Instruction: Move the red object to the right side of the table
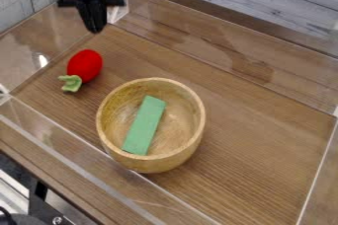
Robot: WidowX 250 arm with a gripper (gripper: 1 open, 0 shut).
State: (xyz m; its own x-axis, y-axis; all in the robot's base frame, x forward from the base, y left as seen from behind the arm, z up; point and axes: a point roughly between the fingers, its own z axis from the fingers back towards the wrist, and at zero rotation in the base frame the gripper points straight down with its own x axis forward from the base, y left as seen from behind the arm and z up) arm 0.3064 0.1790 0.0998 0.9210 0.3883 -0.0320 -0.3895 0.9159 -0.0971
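Note:
The red object [87,63], a small round red toy fruit with a light green leafy stem [70,84], lies on the brown wood-grain table [251,101] at the left. My black gripper [90,26] hangs above and behind it, near the top left corner. Its fingers are shut together with nothing between them. There is a clear gap between the gripper and the fruit.
A wooden bowl [185,145] holding a flat green block [144,124] stands in the middle front. Low clear acrylic walls [34,34] border the tabletop. Bare wood stretches to the right of the bowl.

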